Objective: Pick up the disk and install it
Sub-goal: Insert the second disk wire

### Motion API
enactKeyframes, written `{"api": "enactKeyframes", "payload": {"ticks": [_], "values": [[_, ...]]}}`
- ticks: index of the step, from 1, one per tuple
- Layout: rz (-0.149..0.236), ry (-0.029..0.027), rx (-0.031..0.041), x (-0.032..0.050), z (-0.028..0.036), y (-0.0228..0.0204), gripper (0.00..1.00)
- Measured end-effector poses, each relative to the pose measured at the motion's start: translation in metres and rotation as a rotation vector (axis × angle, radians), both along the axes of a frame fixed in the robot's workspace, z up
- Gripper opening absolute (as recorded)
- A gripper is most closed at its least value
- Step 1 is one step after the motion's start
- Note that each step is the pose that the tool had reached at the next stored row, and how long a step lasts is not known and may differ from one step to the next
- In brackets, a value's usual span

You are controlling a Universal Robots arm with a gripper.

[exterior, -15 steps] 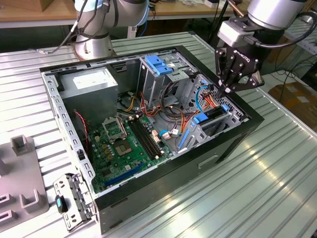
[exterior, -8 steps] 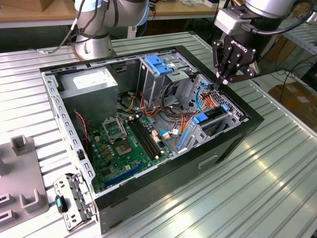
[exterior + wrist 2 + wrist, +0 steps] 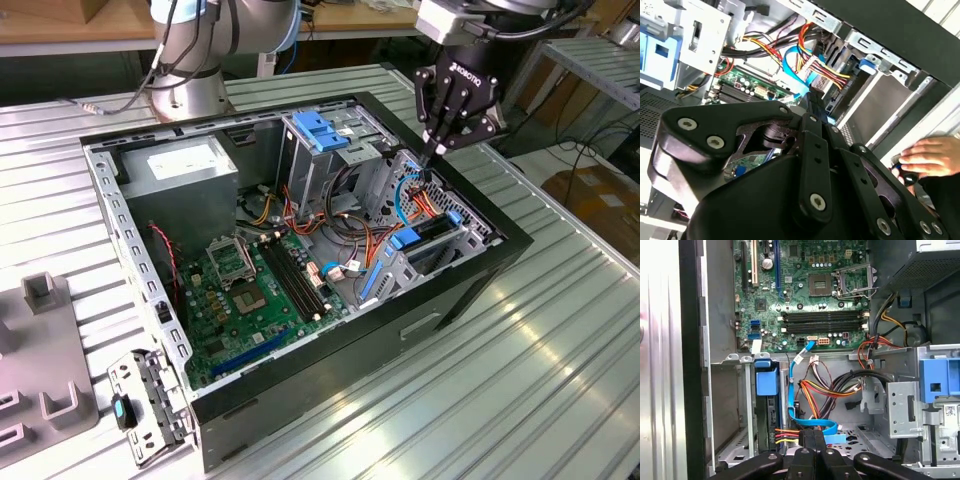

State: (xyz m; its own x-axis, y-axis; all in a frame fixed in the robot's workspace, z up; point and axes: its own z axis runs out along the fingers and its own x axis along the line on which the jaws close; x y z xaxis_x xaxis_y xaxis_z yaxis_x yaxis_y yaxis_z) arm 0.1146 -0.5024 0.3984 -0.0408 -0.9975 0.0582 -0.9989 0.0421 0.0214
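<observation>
The claw (image 3: 437, 152), fingers pressed together and holding nothing, hovers beside the disk (image 3: 432, 226), which sits edge-up in its bay.

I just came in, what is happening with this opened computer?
The arm's gripper, shut, reaches into the open computer case, ending beside the blue cable near the drive bay. What looks like the disk, with a blue rail, sits edge-on in that bay. A person's hand is beside the case.
</observation>
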Motion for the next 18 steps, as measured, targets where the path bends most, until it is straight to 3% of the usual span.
{"api": "enactKeyframes", "payload": {"ticks": [1,2,10,11,15,17,18], "values": [[0.0,0.0002,-0.0081,0.0001,-0.0001,0.0002,0.11],[0.0,0.0002,-0.0109,0.0001,-0.0001,0.0002,0.11],[0.0,0.0001,-0.0133,0.0001,-0.0001,0.0003,0.11],[0.0,0.0002,-0.0191,0.0002,-0.0001,0.0007,0.11],[0.0,0.0002,-0.0575,0.0005,-0.0018,0.0055,0.11],[0.0,0.0001,-0.0813,0.0006,-0.003,0.0096,0.17],[0.0,0.0002,-0.1008,0.0007,-0.0037,0.0115,0.17]]}}
